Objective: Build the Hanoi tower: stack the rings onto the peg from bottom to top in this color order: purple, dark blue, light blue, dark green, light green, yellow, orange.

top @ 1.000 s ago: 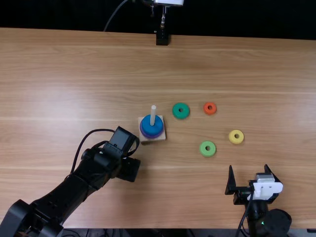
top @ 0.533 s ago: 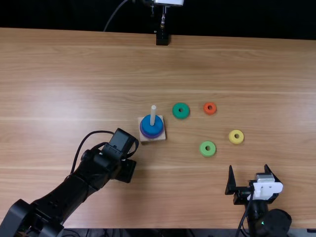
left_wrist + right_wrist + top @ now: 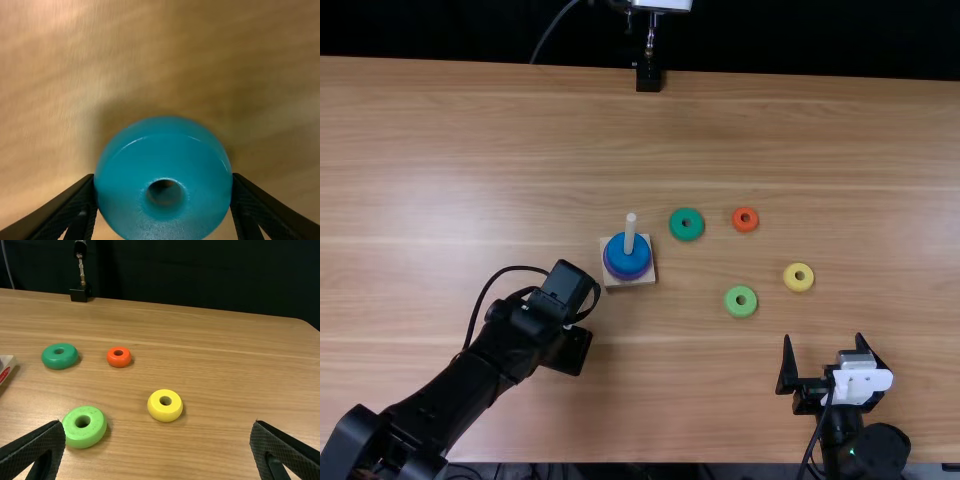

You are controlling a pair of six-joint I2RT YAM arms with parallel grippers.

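Observation:
My left gripper [image 3: 568, 350] hangs left of and nearer than the peg base, seen from above. In the left wrist view that gripper [image 3: 164, 187] is shut on the light blue ring [image 3: 140, 165]. The white peg [image 3: 630, 236] stands on its square base [image 3: 632, 284], with the dark blue ring [image 3: 625, 258] above the purple ring [image 3: 610, 272]. My right gripper [image 3: 828, 352] stands open at the near right; its fingers are wide apart in the right wrist view [image 3: 158, 435]. Loose on the table lie the dark green ring [image 3: 677, 229], light green ring [image 3: 732, 306], yellow ring [image 3: 790, 284] and orange ring [image 3: 737, 222].
The wooden table [image 3: 500, 130] extends around the peg base and rings. A black stand [image 3: 648, 76] is at the far edge, with a cable beside it. The left arm crosses the near left part of the table.
The left gripper has shifted slightly left, away from the peg base. The right arm, peg base and loose rings have stayed in place.

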